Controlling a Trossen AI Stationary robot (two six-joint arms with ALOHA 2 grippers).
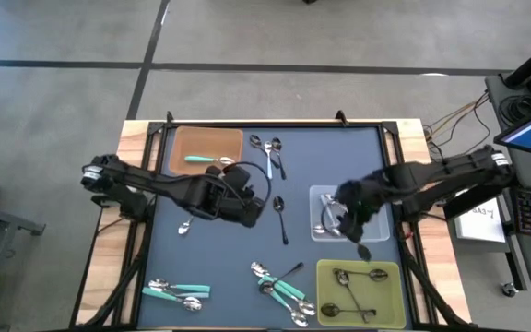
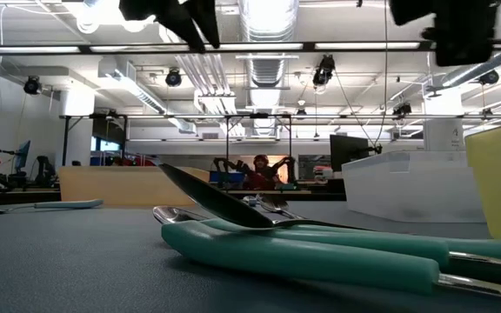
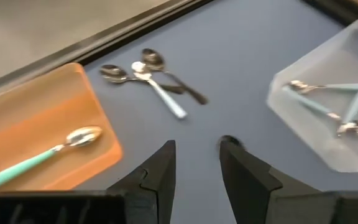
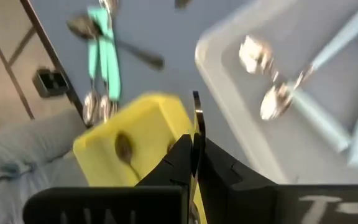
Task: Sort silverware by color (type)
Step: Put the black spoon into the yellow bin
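Observation:
My left gripper (image 3: 197, 155) is open with nothing between its fingers. It hovers over the blue mat (image 1: 247, 207) beside the orange tray (image 1: 206, 148), where one teal-handled spoon (image 3: 42, 155) lies flat. My right gripper (image 1: 353, 231) is shut on a dark spoon. It sits between the clear tray (image 1: 335, 217), which holds light-blue spoons (image 4: 328, 118), and the yellow tray (image 1: 358, 290), which holds dark spoons. Loose spoons lie on the mat at the far middle (image 1: 267, 148), centre (image 1: 281, 217) and near edge (image 1: 279, 281). My right gripper pinches the dark spoon's thin handle (image 4: 196, 118) between its two shut fingers, and the handle sticks out past the fingertips. The fingers slant downward. In the high view the spoon's dark bowl end (image 1: 364, 251) shows clear of the mat, between the clear and yellow trays.
More teal and light-blue spoons lie at the near left (image 1: 175, 292), and a single spoon (image 1: 184, 226) lies under the left arm. In the low view a pile of teal spoons (image 2: 320, 252) fills the foreground. Black frame rails run along the mat's edges.

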